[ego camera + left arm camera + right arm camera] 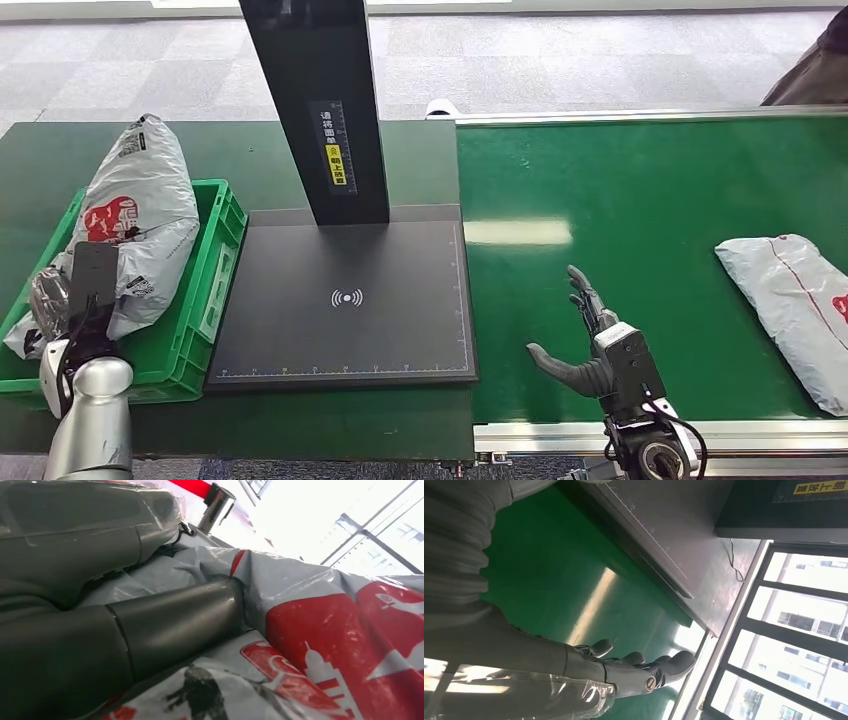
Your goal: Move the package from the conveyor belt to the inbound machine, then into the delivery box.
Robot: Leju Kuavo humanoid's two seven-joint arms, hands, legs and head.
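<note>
A grey package with red print (pixel 140 215) lies in the green delivery box (pixel 215 275) at the left, its far end sticking up over the box's back rim. My left hand (pixel 80 300) is at the package's near end; in the left wrist view the thumb (pixel 165 625) presses into the grey and red plastic (pixel 350 645), which fills the gap up to the fingers. A second grey package (pixel 795 300) lies on the green conveyor belt (pixel 640 200) at the far right. My right hand (pixel 590 345) hovers open over the belt's near edge, fingers (pixel 644 667) spread, holding nothing.
The inbound machine's black scan plate (pixel 345 300) lies bare between box and belt, with its tall black post (pixel 320 100) behind it. The belt's metal rail (pixel 760 435) runs along the near edge. A person's dark sleeve (pixel 815 60) shows at the far right corner.
</note>
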